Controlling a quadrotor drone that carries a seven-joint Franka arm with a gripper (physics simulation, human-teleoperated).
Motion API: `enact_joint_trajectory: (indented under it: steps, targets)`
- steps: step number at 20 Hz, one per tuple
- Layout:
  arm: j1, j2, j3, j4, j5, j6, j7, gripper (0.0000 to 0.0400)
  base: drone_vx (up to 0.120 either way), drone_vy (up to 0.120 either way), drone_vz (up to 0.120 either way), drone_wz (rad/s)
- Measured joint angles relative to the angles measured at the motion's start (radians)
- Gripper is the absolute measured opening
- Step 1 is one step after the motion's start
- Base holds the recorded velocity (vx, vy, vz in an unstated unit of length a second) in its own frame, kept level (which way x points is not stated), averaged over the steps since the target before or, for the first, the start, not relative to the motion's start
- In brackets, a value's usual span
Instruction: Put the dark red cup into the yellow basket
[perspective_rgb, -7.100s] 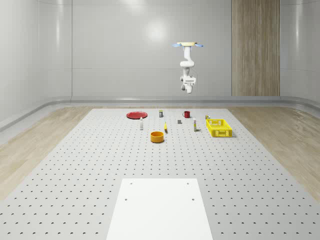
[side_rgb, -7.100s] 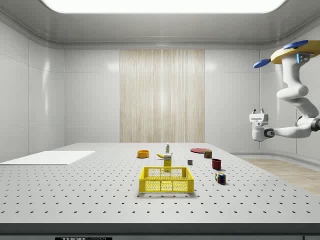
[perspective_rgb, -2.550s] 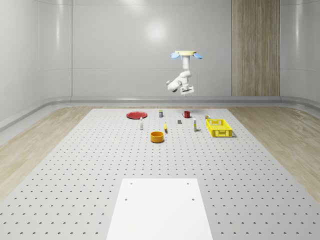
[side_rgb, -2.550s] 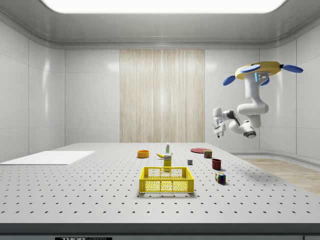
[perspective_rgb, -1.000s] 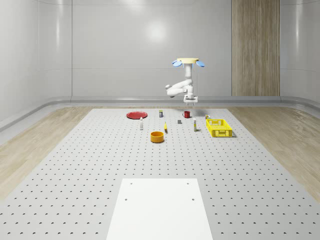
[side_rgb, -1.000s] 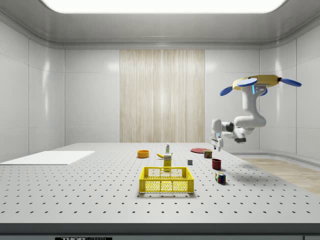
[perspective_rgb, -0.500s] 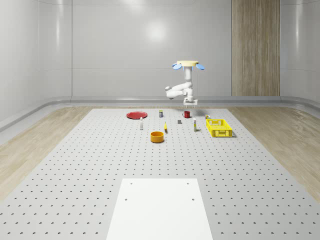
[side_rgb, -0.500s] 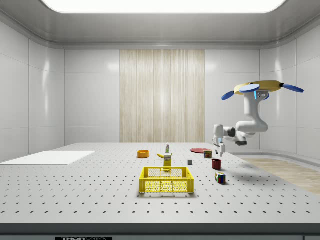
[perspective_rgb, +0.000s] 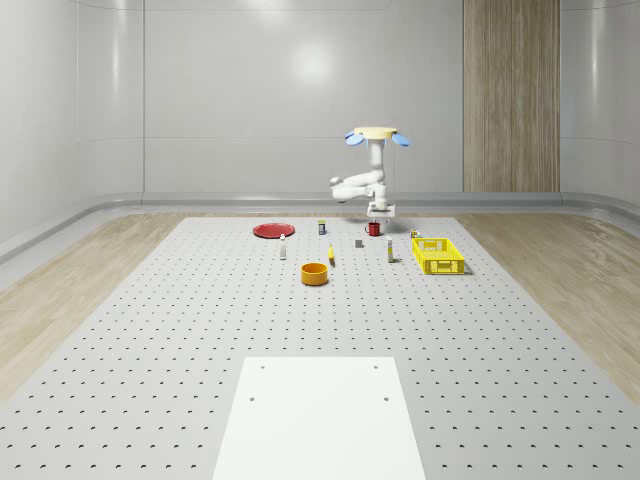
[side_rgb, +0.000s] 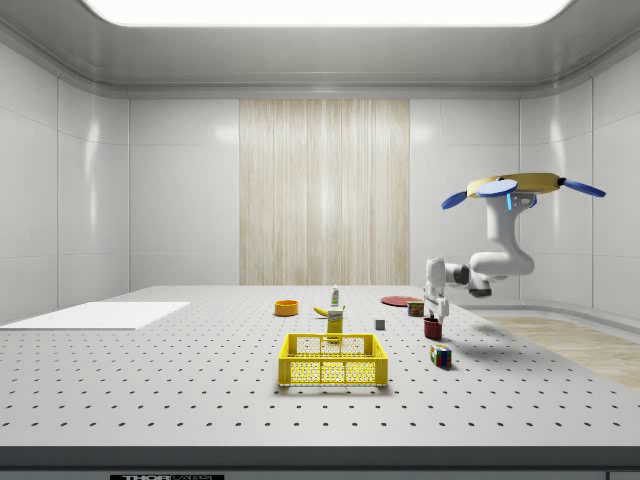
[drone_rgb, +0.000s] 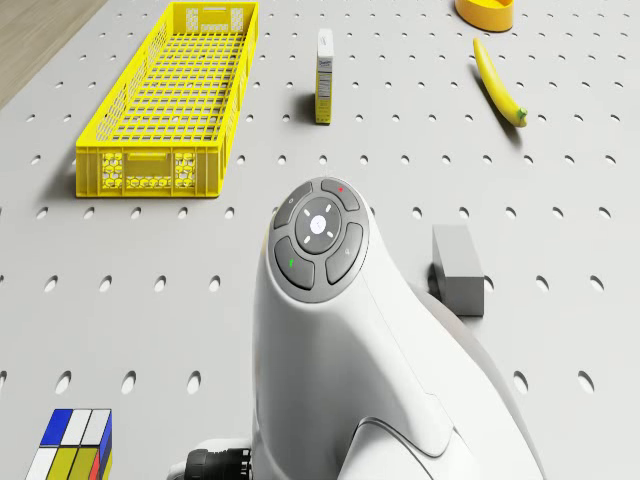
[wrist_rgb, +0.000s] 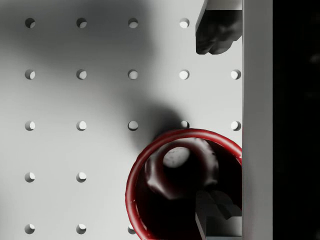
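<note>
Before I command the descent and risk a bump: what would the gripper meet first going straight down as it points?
Probably the dark red cup: the gripper hangs just above it, one fingertip over its mouth, so it may catch the rim.

One cup (perspective_rgb: 373, 229), one basket (perspective_rgb: 437, 255), one banana (drone_rgb: 498, 82), one bowl (perspective_rgb: 315, 273).

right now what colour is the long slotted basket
Yellow; the long slotted basket shows best in the drone view.

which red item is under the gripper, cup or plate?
The dark red cup, directly beneath the gripper. The flat red plate lies far off toward the whole-scene view's left.
</note>
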Motion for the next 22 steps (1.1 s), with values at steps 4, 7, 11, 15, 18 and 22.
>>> enact_joint_trajectory:
  steps: [4, 7, 11, 15, 18, 22]
  targets:
    - [-0.005, -0.016, 0.004, 0.001, 0.008, 0.015, 0.004, 0.0400, 0.000, -0.010, -0.020, 0.000]
    - [-0.006, -0.031, -0.005, 0.003, 0.003, 0.032, 0.005, 0.0400, 0.000, 0.000, 0.000, 0.000]
    - [-0.006, -0.053, -0.043, 0.010, -0.029, 0.065, 0.002, 0.0400, 0.000, 0.000, 0.000, 0.000]
    - [-0.008, -0.069, -0.064, 0.016, -0.045, 0.087, 0.002, 0.0400, 0.000, 0.000, 0.000, 0.000]
    - [-0.010, -0.079, -0.076, 0.019, -0.055, 0.102, 0.003, 0.0400, 0.000, 0.000, 0.000, 0.000]
    - [-0.014, -0.091, -0.087, 0.023, -0.063, 0.117, 0.004, 0.0376, 0.000, 0.000, 0.000, 0.000]
